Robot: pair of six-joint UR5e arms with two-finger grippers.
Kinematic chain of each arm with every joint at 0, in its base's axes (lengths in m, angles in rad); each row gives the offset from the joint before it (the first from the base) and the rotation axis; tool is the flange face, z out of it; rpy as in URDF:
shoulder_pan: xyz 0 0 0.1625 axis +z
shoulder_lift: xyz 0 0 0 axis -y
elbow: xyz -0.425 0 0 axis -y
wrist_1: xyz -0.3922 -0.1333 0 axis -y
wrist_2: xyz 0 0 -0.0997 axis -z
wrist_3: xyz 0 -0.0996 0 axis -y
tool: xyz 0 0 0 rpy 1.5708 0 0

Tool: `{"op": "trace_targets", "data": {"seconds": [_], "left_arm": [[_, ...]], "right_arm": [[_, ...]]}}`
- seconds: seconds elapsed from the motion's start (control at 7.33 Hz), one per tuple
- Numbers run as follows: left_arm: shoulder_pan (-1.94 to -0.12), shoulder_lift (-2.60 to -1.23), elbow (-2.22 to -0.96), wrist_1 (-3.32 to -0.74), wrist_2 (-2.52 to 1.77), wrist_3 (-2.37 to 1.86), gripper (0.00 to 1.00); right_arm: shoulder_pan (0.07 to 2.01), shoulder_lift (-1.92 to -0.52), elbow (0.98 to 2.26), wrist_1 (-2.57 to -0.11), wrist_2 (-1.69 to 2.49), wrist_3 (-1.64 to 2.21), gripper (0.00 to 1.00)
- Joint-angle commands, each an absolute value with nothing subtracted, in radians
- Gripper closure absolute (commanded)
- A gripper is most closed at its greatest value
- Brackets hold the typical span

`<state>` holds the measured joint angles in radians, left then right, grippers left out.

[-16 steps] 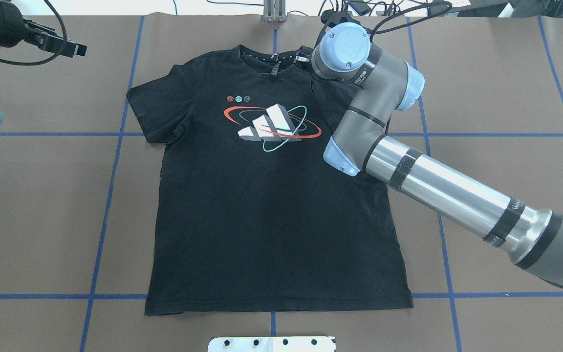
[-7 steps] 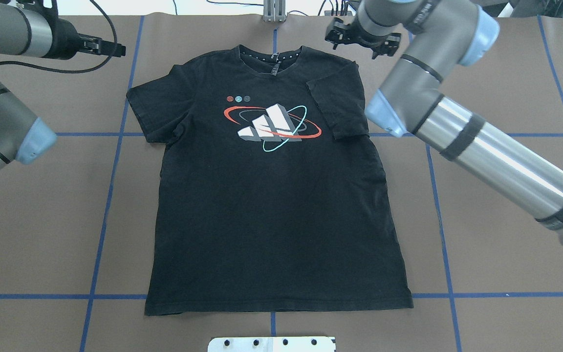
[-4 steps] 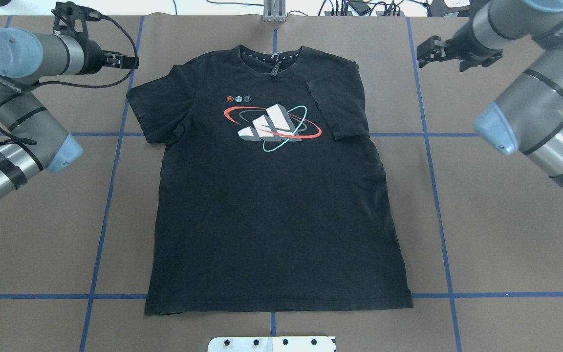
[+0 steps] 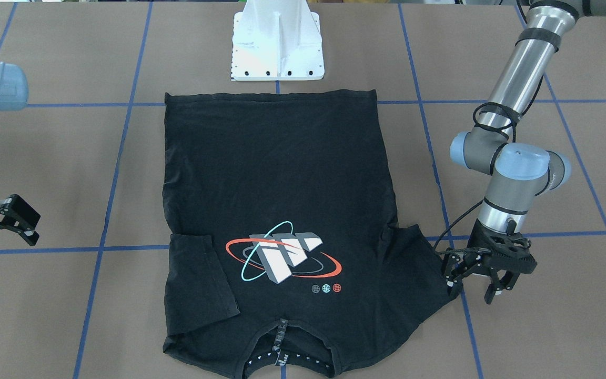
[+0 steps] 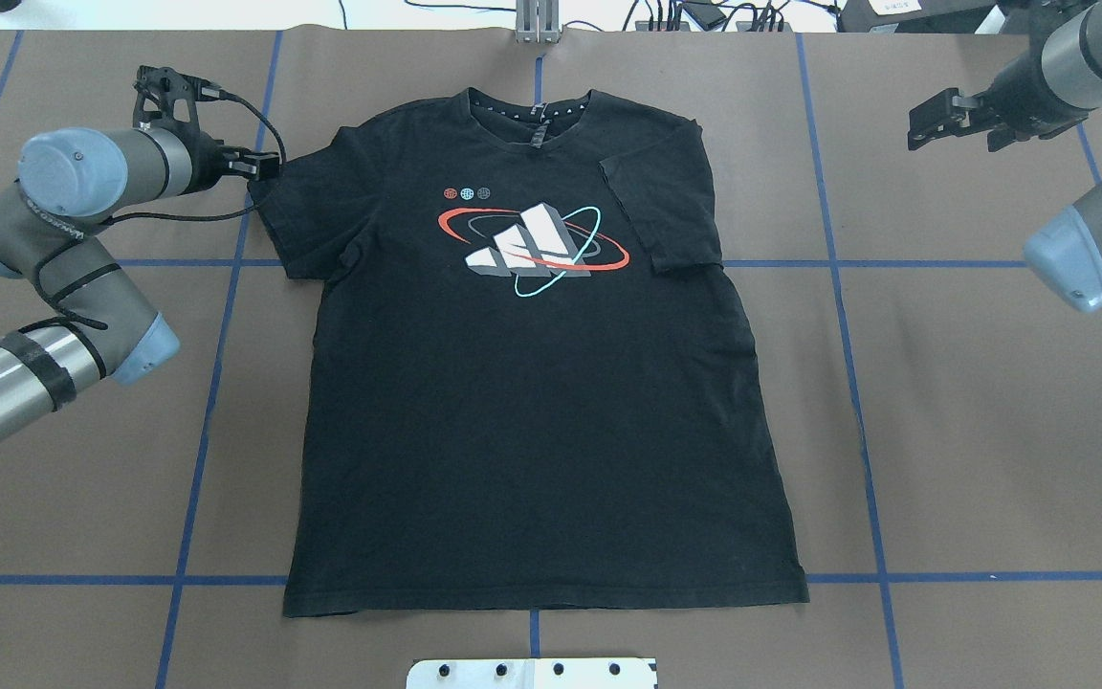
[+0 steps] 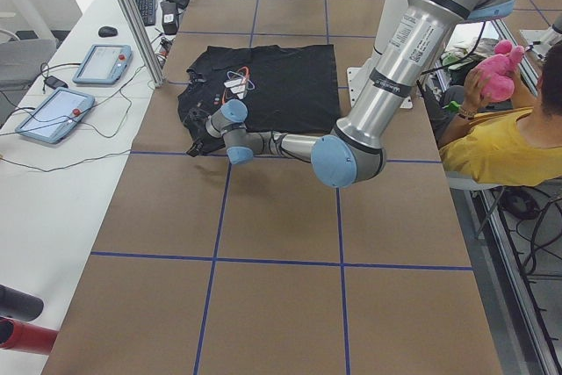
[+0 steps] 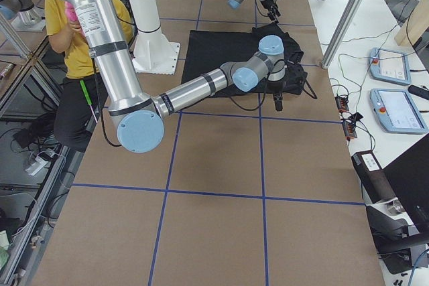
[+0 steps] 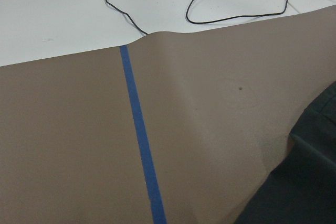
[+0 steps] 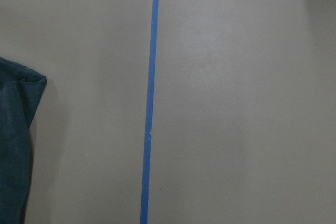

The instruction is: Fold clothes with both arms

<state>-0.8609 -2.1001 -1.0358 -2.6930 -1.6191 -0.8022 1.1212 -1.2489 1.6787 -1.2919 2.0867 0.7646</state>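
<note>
The black T-shirt (image 5: 532, 402) lies flat on the brown table with its orbit graphic (image 5: 532, 241) facing up and its collar at the far edge. One sleeve (image 5: 661, 211) is folded in over the chest; the other sleeve (image 5: 297, 215) is spread out. My left gripper (image 5: 266, 165) is open and low at that spread sleeve's outer corner, and one finger (image 4: 453, 284) touches the cloth's edge. My right gripper (image 5: 958, 124) is open and holds nothing, well off the shirt's folded side. The left wrist view shows a shirt edge (image 8: 310, 177). The right wrist view shows shirt cloth (image 9: 16, 145).
Blue tape lines (image 5: 852, 335) grid the table. A white mounting pedestal (image 4: 278, 47) stands at the shirt's hem side. Control tablets (image 6: 101, 63) and cables lie on the white bench beyond the collar side. A seated person (image 6: 505, 142) holds a pink toy beside the table.
My right arm has lifted off the shirt's shoulder and swung out to the right, leaving that sleeve folded in. My left gripper has come down and in to the spread sleeve's corner.
</note>
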Motion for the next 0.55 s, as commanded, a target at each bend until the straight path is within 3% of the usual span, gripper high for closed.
{"op": "trace_targets", "data": {"seconds": [0.0, 0.41], "left_arm": [[-0.851, -2.097, -1.028, -2.701, -1.612, -0.801, 0.42], [-0.847, -2.095, -1.037, -2.701, -1.618, -0.799, 0.45]], "right_arm": [[1.123, -1.25, 1.68, -1.292, 2.088, 0.762, 0.0], [1.123, -1.252, 1.678, -1.292, 2.088, 0.764, 0.0]]}}
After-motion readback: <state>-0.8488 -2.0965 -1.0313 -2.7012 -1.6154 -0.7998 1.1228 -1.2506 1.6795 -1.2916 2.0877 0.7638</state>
